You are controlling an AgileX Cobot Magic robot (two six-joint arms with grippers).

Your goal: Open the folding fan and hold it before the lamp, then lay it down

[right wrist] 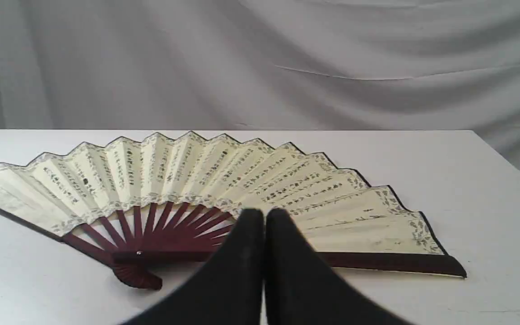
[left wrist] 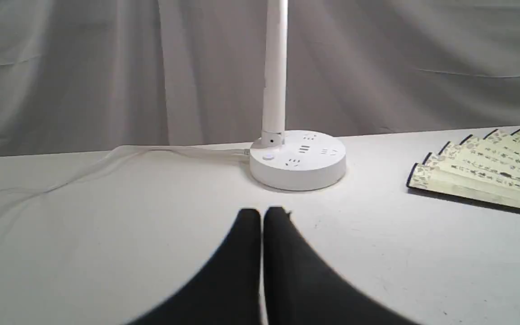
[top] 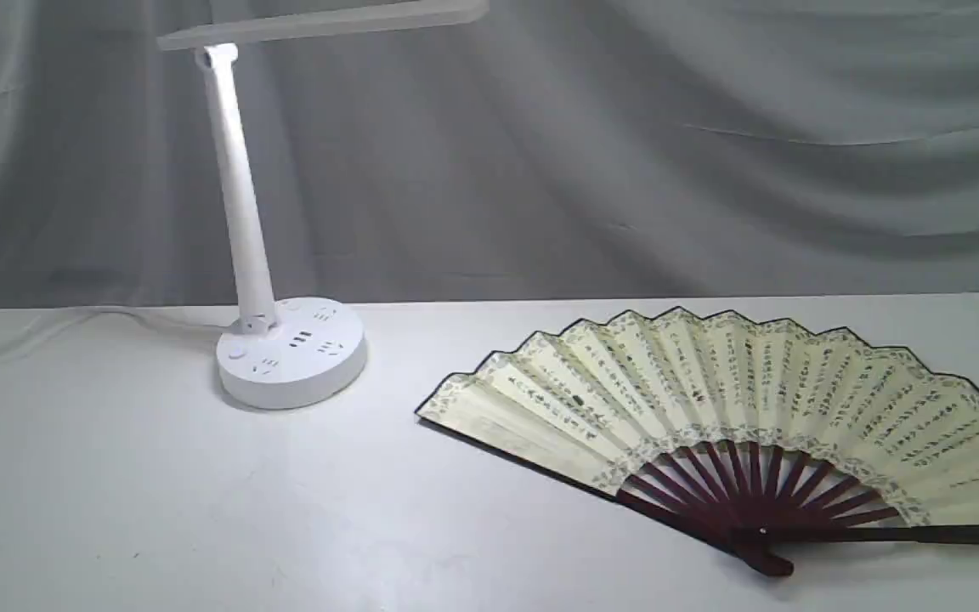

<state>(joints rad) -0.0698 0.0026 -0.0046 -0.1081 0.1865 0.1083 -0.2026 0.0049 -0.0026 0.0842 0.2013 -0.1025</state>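
Note:
The folding fan [top: 710, 399] lies spread open and flat on the white table at the right, cream leaf with black script, maroon ribs toward the front. It also shows in the right wrist view, fan [right wrist: 206, 189], and its tip in the left wrist view, fan [left wrist: 490, 171]. The white lamp [top: 285, 348] stands at the left, its base [left wrist: 298, 160] with sockets, its head lit overhead. My left gripper [left wrist: 262, 212] is shut, empty, short of the lamp base. My right gripper [right wrist: 264, 212] is shut, empty, short of the fan. Neither arm appears in the exterior view.
A white cable [left wrist: 106, 162] runs from the lamp base to the left across the table [top: 158, 510]. A grey cloth backdrop [top: 625, 153] hangs behind. The table's right edge [right wrist: 508, 158] lies beyond the fan.

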